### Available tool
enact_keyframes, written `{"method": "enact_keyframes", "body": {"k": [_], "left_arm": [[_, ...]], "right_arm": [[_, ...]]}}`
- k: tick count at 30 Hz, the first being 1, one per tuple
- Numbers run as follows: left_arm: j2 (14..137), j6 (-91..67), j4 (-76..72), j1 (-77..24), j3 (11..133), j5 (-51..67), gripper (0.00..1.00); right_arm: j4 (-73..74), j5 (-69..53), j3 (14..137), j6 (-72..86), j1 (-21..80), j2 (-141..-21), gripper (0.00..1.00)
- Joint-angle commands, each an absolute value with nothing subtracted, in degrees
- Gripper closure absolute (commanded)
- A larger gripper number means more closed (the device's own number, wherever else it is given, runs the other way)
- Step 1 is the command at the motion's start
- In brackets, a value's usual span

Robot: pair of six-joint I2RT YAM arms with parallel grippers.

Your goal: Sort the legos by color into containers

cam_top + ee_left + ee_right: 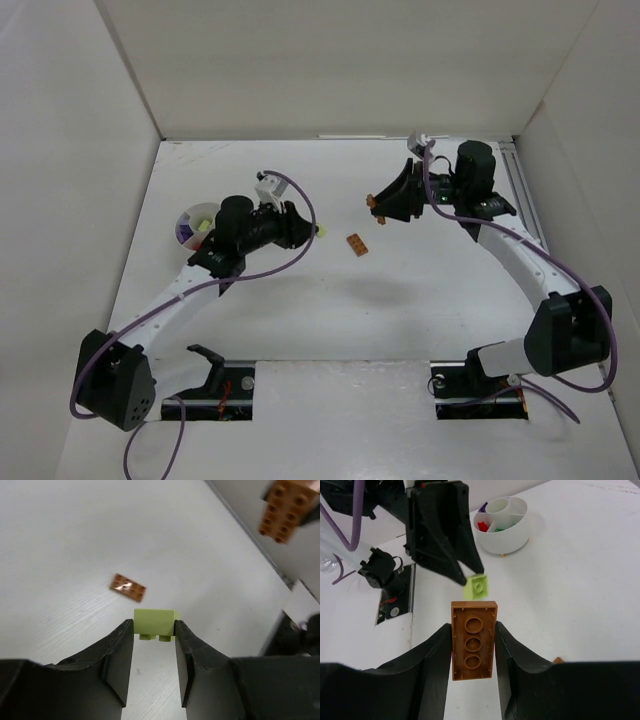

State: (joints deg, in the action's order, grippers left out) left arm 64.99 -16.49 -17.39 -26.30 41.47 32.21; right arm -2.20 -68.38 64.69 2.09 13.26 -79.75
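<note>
**Top view.** The left arm runs from its base at 7 o'clock up toward centre. Its wrist is turned so the left gripper points to 3 o'clock, narrow, pinching one pale green brick at its tips. The right arm rises from its base at 5 o'clock, elbow out at 4 o'clock, forearm reaching to 1 o'clock. The right gripper points to 9 o'clock, closed narrow on the held orange-brown brick. One loose orange-brown brick lies flat on the tabletop between the two grippers, touching neither. One round white container sits at 9 o'clock, partly hidden behind the left wrist.

**Left wrist view.** The fingers clamp the pale green brick by its side faces, studs down, clear of the tabletop. The loose brick lies just beyond at 11 o'clock. The held orange-brown one hangs at 1 o'clock, blurred.

**Right wrist view.** The gripper's fingers squeeze the long sides of the orange-brown brick, its underside facing the camera with three round tubes showing. The pale green brick hangs just past it at 12 o'clock in the left gripper's tips. The container stands at 1 o'clock with red, green and purple pieces inside; their count is unclear.
</note>
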Motion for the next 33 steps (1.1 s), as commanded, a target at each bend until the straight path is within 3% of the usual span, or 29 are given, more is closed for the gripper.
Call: {"method": "enact_keyframes", "body": {"k": [1,2,5,8,13,24,30,33], "left_arm": [[61.0,-19.1,-7.7,-26.2,46.7,10.3,1.0],[61.0,-20.6,-5.2,-25.6,48.9,-3.1,1.0],[62.2,-25.8,4.6,-21.0,52.5,-17.2,1.0],[62.9,-29.3,8.3,-11.5,53.9,-16.7,1.0],[66.1,-33.0,12.8,-4.8,54.4,-24.0,1.0],[73.2,-33.7,13.9,-0.4,57.4,-29.1,1.0],[75.0,-32.5,11.1,-0.4,56.9,-24.4,1.0],[75.0,-31.4,10.5,-0.4,56.3,-22.9,0.93]], "right_arm": [[-4.9,-68.6,63.7,0.6,12.7,-78.0,0.81],[-4.9,-67.5,63.0,0.6,12.0,-78.0,0.81],[-4.9,-66.3,61.5,0.0,11.5,-79.2,0.81],[-4.9,-65.1,60.4,-0.5,10.3,-80.4,0.81],[-4.4,-62.1,59.9,-1.8,9.2,-81.6,0.81],[-2.3,-61.6,60.4,-3.3,8.1,-83.4,0.81],[-1.8,-61.6,60.9,-3.3,8.1,-83.9,0.81],[-1.2,-61.6,60.9,-3.3,8.1,-83.9,0.81]]}}
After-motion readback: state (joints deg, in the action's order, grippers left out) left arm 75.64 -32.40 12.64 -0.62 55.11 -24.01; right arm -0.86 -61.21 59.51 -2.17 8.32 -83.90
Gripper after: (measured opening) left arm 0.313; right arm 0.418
